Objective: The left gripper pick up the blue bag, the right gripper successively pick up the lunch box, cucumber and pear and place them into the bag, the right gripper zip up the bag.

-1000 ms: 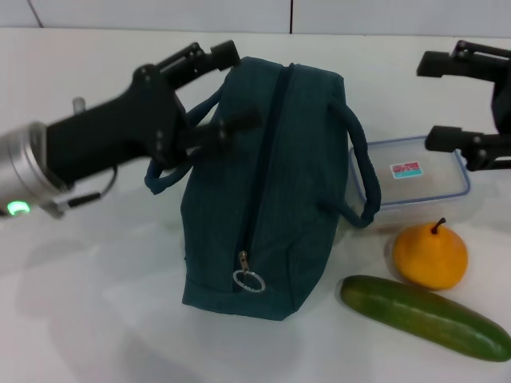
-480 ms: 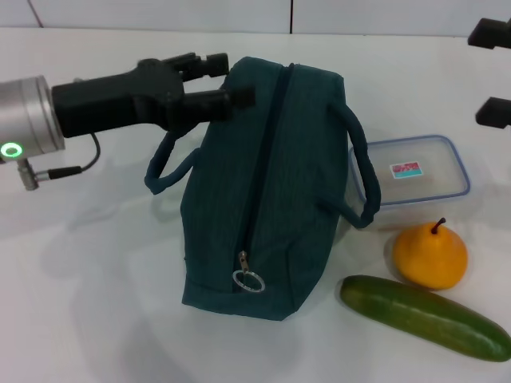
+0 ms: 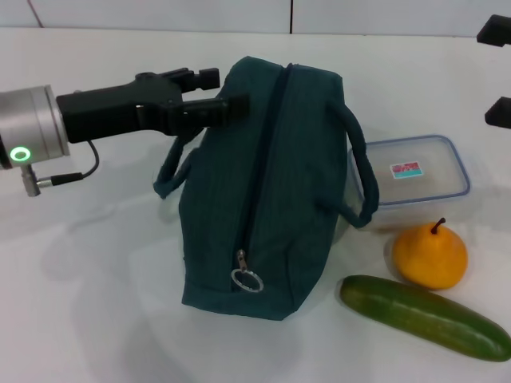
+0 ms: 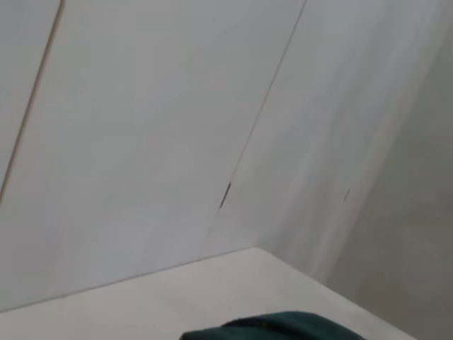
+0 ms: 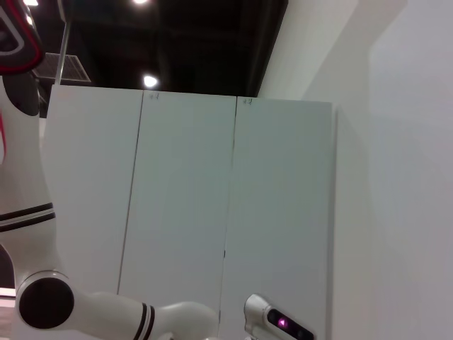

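On the white table (image 3: 96, 303) you have the blue bag (image 3: 263, 199) upright and zipped, the left gripper (image 3: 214, 94) open by its left handle (image 3: 172, 171). Beside its right flank sit the lunch box (image 3: 415, 171), pear (image 3: 429, 255) and cucumber (image 3: 423, 317). Of the right gripper (image 3: 499, 72) you see 2 finger stubs, apart.

White table, panelled walls, dark ceiling

The white table (image 3: 96, 319) fills the head view, meeting a pale wall (image 3: 160, 14) split by a dark vertical seam at its far edge. In the left wrist view, grey wall panels (image 4: 141, 142) rise with thin joints. The right wrist view shows tall white panels (image 5: 184, 205) under a black ceiling (image 5: 198, 42) with round lights (image 5: 149, 81).
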Robot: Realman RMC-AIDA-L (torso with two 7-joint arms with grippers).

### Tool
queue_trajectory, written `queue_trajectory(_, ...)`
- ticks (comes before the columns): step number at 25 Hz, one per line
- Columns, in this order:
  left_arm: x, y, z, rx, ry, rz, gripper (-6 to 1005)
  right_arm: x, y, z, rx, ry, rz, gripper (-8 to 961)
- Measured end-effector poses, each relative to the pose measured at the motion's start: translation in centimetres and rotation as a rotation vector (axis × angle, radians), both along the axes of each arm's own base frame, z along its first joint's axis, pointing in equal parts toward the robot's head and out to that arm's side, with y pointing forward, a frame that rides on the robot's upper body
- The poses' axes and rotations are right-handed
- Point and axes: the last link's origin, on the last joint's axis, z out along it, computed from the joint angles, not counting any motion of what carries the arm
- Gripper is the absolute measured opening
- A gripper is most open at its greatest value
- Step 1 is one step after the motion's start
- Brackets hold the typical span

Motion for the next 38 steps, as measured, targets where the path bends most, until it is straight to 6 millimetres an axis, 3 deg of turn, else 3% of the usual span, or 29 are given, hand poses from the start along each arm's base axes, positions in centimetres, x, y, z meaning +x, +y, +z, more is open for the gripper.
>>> queue_trajectory(13, -0.9, -0.6, -0.2, 0.046, -0.030, 0.003, 735, 0.3, -0.3, -0.3, -0.005, 0.005, -0.012, 786)
queue_trajectory(21, -1.2, -0.4, -0.9, 0.032, -0.023, 0.000, 566, 1.0, -0.9, -0.9, -0.019, 0.003, -0.035, 785)
queue_trajectory(26, -1.2, -0.4, -1.5, 0.003, 0.027, -0.015, 434, 2.1, -2.3, -2.1, -0.031, 0.035, -0.090, 785)
queue_trajectory(35, -1.3, -0.6, -1.6, 0.002, 0.039, -0.024, 98, 6.2, -6.4, -4.8, 0.088, 0.226, -0.384, 784)
queue_trajectory(38, -1.4, -0.7, -1.6, 0.023, 0.053, -0.050, 64, 7.3, -7.5, -5.7, 0.147, 0.302, -0.508, 784)
